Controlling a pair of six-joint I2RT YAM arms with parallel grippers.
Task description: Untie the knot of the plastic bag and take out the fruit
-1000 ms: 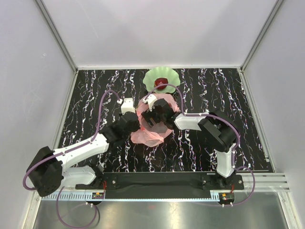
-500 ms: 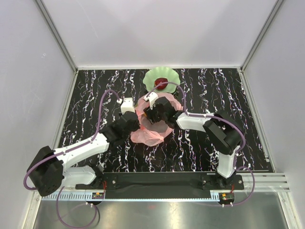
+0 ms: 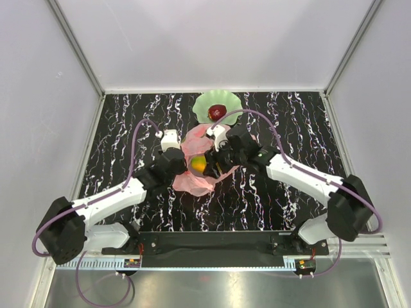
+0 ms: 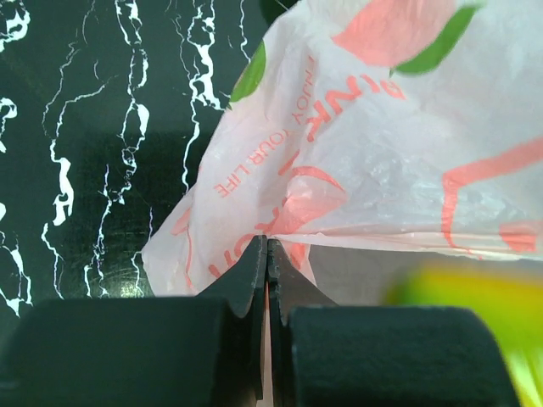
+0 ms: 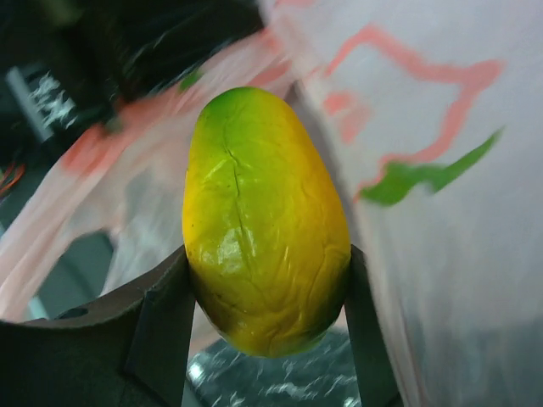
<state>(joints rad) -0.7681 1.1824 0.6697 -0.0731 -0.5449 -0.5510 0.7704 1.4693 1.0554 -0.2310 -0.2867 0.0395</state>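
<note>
One yellow-green mango (image 5: pixel 265 225) is now coming out of the crinkly pink plastic bag (image 4: pixel 382 127): our right gripper (image 5: pixel 265 284) is squeezing it, our left gripper (image 4: pixel 268 254) pinching the bag.

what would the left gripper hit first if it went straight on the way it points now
The thin translucent pink plastic bag: the left gripper is shut on its edge and the printed film fills the line ahead. What lies behind is hidden.
</note>
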